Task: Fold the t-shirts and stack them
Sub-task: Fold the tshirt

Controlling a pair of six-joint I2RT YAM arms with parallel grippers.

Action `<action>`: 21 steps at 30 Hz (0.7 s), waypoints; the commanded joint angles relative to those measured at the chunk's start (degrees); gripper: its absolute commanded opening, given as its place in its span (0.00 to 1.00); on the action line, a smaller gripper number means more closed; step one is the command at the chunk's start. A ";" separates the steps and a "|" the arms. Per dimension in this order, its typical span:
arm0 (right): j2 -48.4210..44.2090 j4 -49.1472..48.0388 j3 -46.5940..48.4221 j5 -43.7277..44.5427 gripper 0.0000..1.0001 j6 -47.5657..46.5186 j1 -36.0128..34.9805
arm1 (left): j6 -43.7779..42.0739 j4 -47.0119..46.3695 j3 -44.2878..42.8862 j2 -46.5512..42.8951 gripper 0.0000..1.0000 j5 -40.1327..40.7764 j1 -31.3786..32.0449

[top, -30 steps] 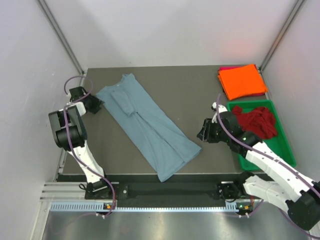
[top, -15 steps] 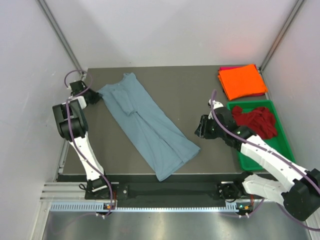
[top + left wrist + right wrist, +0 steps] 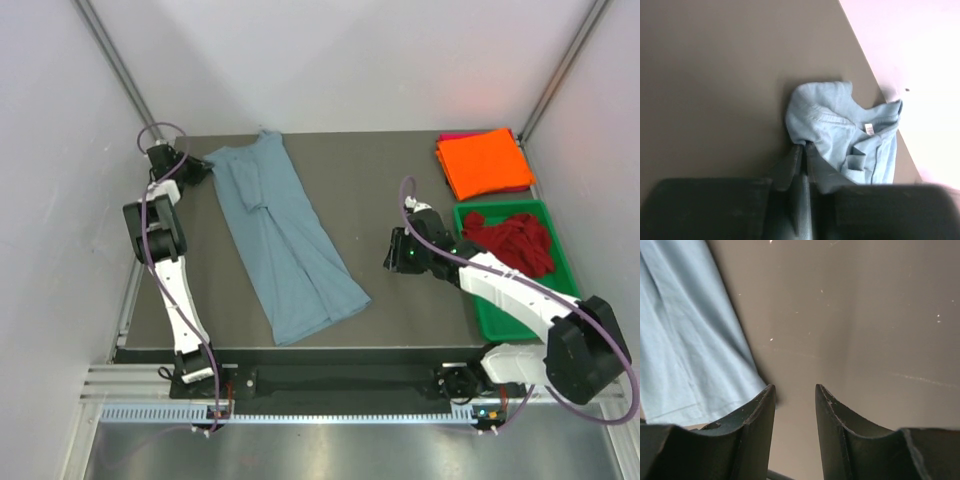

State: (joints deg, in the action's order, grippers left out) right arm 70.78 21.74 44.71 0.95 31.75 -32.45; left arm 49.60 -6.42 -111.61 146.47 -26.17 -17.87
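Note:
The blue-grey t-shirt (image 3: 280,240) lies folded lengthwise in a long strip on the dark table. My left gripper (image 3: 197,171) is shut on its top left corner at the far left; in the left wrist view the bunched cloth (image 3: 840,125) sits pinched at the closed jaws of that gripper (image 3: 804,146). My right gripper (image 3: 393,255) is open and empty over bare table, to the right of the shirt's lower end (image 3: 685,340). The folded orange t-shirt (image 3: 485,162) lies on the magenta one (image 3: 455,136) at the far right. The dark red t-shirt (image 3: 515,243) is crumpled in the green tray (image 3: 560,262).
White walls close the table in on the left, back and right. The green tray stands by the right edge, below the folded stack. A black rail (image 3: 330,380) runs along the near edge between the arm bases.
My left gripper has pulled the shirt's corner towards the back and slightly right, swinging the shirt more upright and its lower end leftward. My right gripper has moved slightly left and stays open.

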 commanded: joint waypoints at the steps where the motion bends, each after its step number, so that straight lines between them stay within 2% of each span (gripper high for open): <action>1: 2.77 -4.24 2.93 0.46 0.38 -0.37 0.46 | -1.00 3.07 -1.42 0.93 0.19 -0.98 0.64; 5: 4.89 -4.51 3.46 -0.77 0.39 -1.86 0.54 | -3.28 6.14 6.73 -6.10 0.37 5.05 0.03; 7: 6.20 -6.87 3.02 -5.16 0.39 -3.09 0.63 | -3.90 9.04 10.26 -11.37 0.41 7.70 -0.68; 8: 6.99 -7.58 2.93 -6.39 0.40 -3.70 0.63 | -4.08 13.32 13.23 -13.30 0.46 9.80 -0.85; 10: 9.62 -9.43 3.54 -10.43 0.40 -4.85 0.63 | -4.69 17.47 16.24 -18.75 0.47 16.57 -0.85; 14: 13.85 -10.66 5.04 -15.44 0.40 -5.21 0.54 | -7.32 23.02 28.07 -29.03 0.47 19.75 0.11; 21: 13.42 -14.09 1.53 -16.51 0.38 -4.41 -0.51 | -11.81 24.52 49.89 -51.86 0.46 16.68 7.13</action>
State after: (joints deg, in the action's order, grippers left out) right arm 85.49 11.84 46.89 -13.78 28.03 -32.53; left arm 41.36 15.94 -67.70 103.96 -9.15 -14.66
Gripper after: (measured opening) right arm 0.388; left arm 0.466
